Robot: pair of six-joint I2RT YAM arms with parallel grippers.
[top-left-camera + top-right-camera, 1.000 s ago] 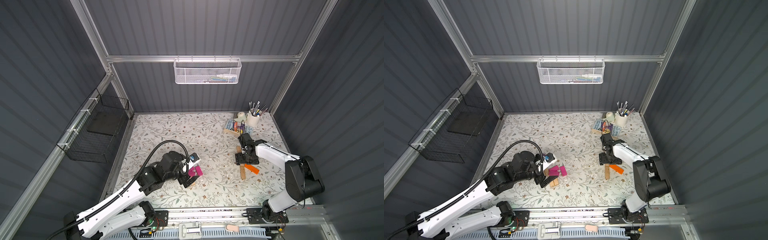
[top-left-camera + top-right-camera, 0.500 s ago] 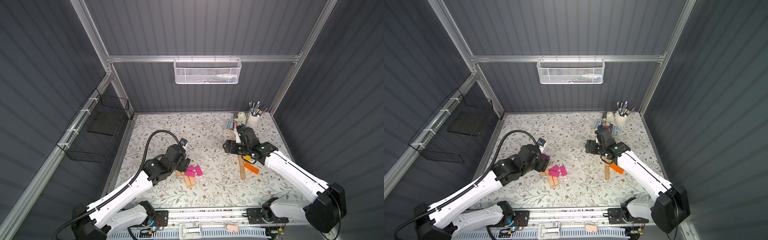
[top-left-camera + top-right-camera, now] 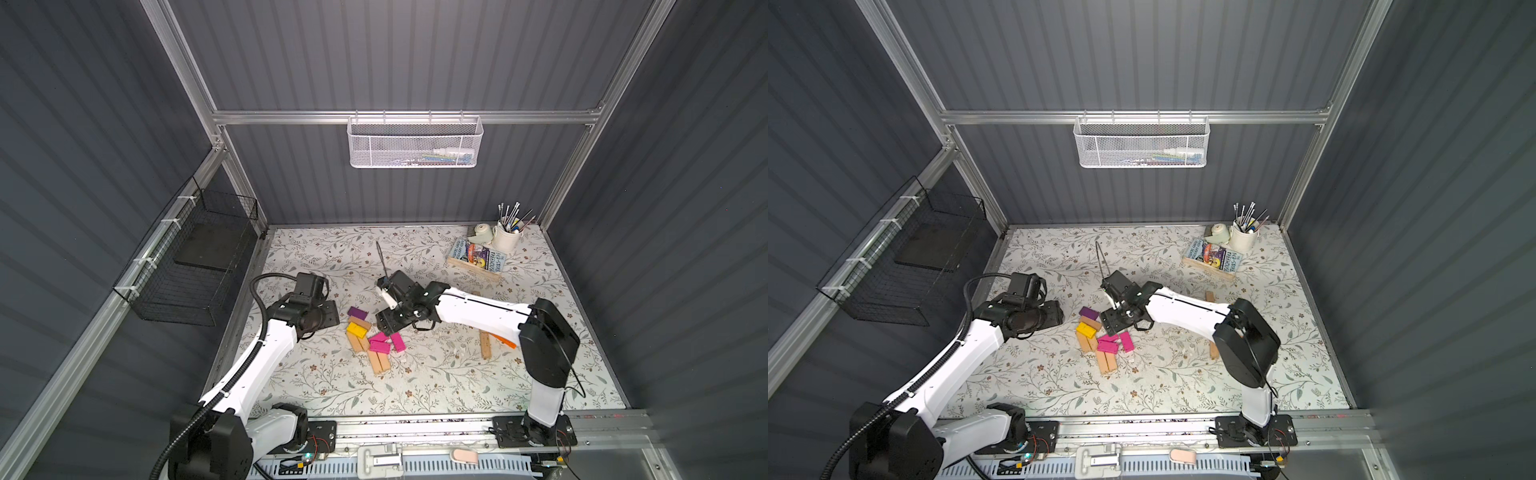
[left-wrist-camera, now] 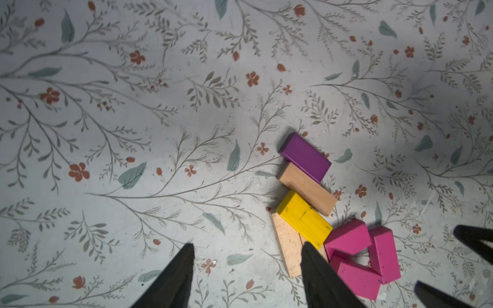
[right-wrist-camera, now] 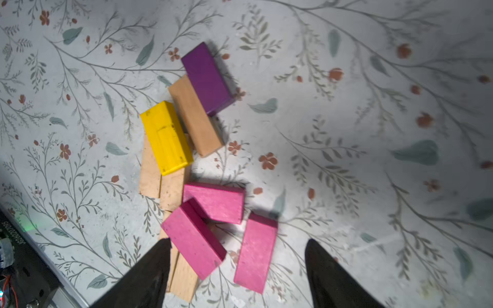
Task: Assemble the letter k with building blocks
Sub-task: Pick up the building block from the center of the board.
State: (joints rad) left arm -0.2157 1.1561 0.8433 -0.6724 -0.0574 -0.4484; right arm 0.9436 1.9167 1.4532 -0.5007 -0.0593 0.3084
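Floral tabletop point(image 3: 415, 386) in a top view: building blocks point(image 3: 372, 338) clustered between left gripper point(image 3: 330, 313) and right gripper point(image 3: 386, 326). Left wrist: jaws parted, empty, building blocks beside one fingertip. Right wrist: jaws wide, empty, magenta blocks point(image 5: 194, 240) just ahead

Bk spine point(image 3: 495, 262): "143-Storey Treehouse"

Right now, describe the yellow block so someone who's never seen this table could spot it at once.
On the floral table, find the cluster of blocks near the middle. There a purple block, a tan block and the yellow block lie side by side. It is the only yellow piece, and rests partly on pale tan bars.
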